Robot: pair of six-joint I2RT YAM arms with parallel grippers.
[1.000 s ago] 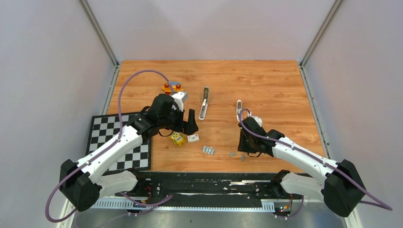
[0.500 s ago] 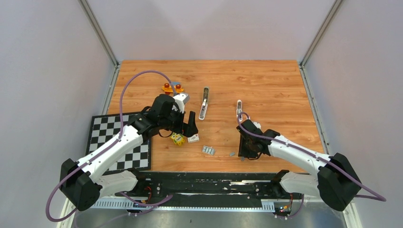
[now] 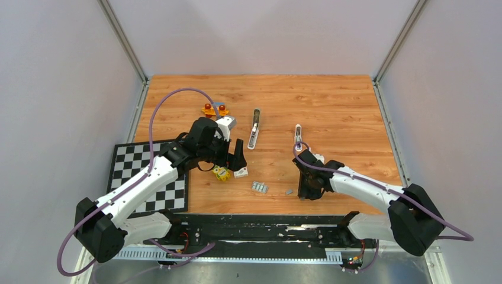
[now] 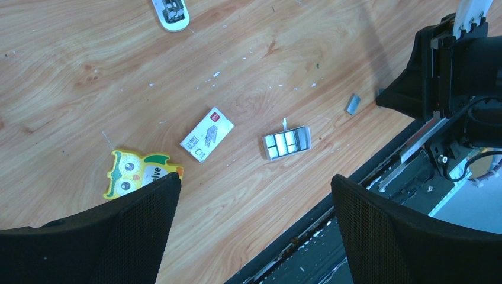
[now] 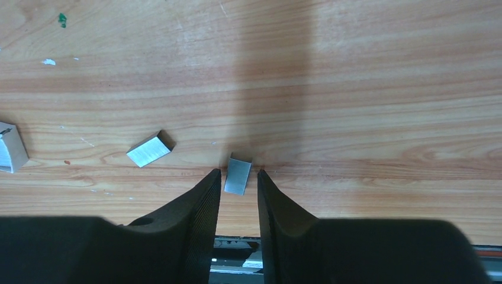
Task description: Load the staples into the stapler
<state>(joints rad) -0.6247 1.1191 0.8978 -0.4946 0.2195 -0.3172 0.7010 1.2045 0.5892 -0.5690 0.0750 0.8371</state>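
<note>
The stapler lies open on the wooden table, its tip at the top of the left wrist view. A small silver staple strip lies on the wood between my right gripper's fingertips; the jaws are narrowly open, with a gap on each side. A second strip lies to its left, also in the top view. A larger staple block lies further left. My left gripper is wide open and empty above the table, near the yellow toy.
A small white box with red print lies beside the yellow owl toy. A slim white piece lies behind the right arm. An orange toy lies at the back. A chessboard is at the left. The table's front rail is near.
My right gripper has shifted slightly toward the front and down onto the small staple strip near the front edge. The left arm has barely moved.
</note>
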